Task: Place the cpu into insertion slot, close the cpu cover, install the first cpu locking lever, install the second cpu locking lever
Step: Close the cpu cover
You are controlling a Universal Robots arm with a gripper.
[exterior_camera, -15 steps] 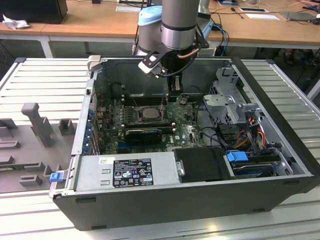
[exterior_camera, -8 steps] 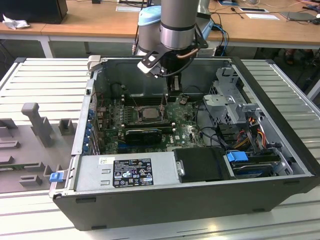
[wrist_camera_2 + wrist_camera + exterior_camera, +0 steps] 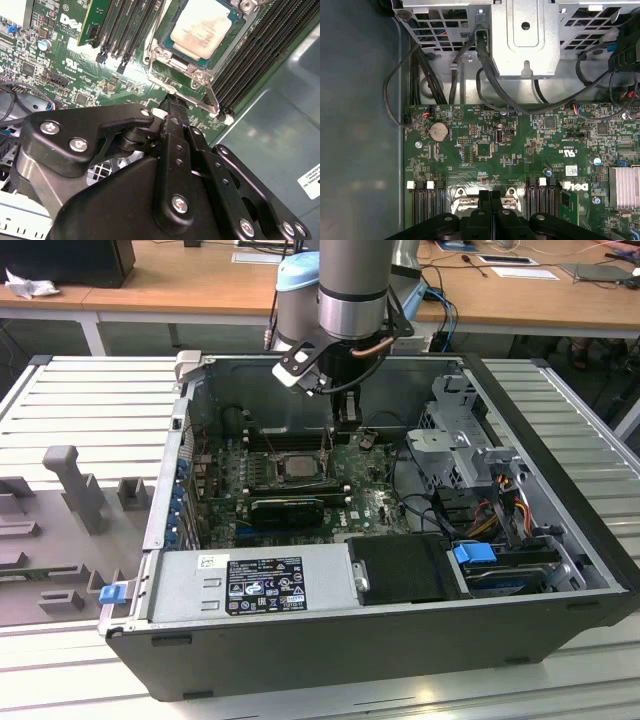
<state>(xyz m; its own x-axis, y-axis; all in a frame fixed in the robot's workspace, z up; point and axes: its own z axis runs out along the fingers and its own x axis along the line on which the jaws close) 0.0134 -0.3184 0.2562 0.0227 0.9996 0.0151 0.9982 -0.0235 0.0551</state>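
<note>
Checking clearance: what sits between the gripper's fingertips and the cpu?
In the second wrist view, an edge of the cpu cover lies between the gripper and the cpu.

Black fingers (image 3: pixel 484 209), pressed together, hang over the green motherboard (image 3: pixel 520 150) between memory slots (image 3: pixel 427 205).

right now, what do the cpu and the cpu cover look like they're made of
The cpu: its top looks like metal, matte silvery-grey with pale smudges, over a thin greenish edge that may be circuit board. The cpu cover: probably stamped sheet steel, a bare silver frame with bright glints along its bent edges.
</note>
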